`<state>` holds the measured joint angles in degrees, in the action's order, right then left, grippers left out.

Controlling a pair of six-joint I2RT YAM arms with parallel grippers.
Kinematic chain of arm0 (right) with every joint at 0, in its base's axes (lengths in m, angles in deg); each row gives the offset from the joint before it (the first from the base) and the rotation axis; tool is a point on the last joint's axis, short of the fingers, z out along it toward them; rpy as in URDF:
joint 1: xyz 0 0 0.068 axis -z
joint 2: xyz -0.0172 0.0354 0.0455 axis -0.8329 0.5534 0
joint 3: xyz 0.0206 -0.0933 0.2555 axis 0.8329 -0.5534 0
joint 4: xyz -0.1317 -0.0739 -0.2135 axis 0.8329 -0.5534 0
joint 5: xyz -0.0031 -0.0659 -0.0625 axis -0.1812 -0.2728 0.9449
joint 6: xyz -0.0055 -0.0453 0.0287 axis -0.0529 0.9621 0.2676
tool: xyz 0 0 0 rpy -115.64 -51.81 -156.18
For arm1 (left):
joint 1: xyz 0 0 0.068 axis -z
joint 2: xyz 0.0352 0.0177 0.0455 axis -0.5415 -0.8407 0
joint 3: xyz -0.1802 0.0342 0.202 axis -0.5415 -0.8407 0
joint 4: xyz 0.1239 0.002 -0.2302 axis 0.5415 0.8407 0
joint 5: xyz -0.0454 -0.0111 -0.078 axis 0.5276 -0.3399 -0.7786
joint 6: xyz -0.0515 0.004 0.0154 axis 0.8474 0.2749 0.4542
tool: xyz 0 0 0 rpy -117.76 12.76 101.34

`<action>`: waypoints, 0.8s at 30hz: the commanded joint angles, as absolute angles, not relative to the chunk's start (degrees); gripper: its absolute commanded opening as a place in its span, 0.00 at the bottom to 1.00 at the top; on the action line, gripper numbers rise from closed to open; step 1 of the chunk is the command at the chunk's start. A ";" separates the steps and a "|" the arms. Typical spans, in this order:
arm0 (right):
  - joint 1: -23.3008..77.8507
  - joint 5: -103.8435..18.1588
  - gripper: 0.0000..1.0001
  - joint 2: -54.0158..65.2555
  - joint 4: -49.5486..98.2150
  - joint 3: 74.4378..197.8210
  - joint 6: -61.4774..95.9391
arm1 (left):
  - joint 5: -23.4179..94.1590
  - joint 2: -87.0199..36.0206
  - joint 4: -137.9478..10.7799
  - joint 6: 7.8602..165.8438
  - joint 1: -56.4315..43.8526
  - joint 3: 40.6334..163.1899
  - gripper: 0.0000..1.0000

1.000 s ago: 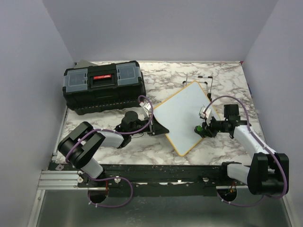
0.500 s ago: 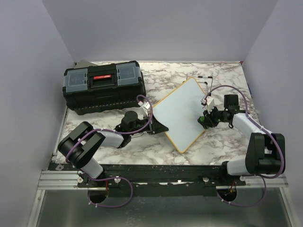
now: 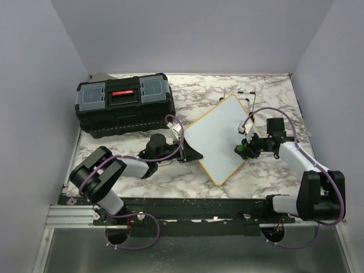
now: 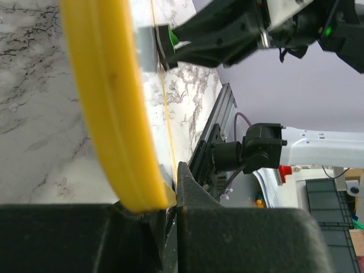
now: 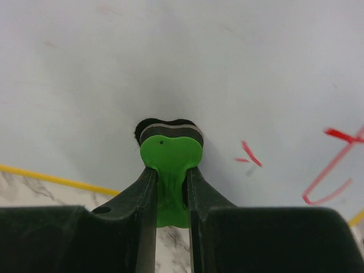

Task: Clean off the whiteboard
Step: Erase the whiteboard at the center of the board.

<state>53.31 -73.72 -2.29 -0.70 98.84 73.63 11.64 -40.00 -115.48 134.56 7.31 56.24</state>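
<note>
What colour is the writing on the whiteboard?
Red writing on the whiteboard; clearest from the right wrist.

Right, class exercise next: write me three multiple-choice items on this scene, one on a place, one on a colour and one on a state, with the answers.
1. Where on the table does the black toolbox stand?
A. far left
B. near right
C. front middle

2. What colour are the marks on the whiteboard?
A. blue
B. red
C. black

3. What state is the right gripper in?
A. open in the air
B. shut on the green eraser
C. shut on a pen

Answers:
1 A: the top view shows it by the left wall, at the back.
2 B: the right wrist view shows red strokes.
3 B: both fingers pinch the eraser's green tab against the board.
</note>
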 commanded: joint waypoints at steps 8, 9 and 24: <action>60.79 -69.89 0.01 8.44 5.63 108.26 64.70 | 7.95 -38.44 -124.38 134.41 7.94 57.26 0.00; 60.47 -71.97 0.01 8.49 4.46 108.56 65.19 | 7.95 -38.57 -124.41 134.47 7.96 57.37 0.00; 60.32 -74.30 0.01 6.74 -5.11 104.82 74.97 | 7.65 -39.83 -125.74 134.95 8.34 57.28 0.00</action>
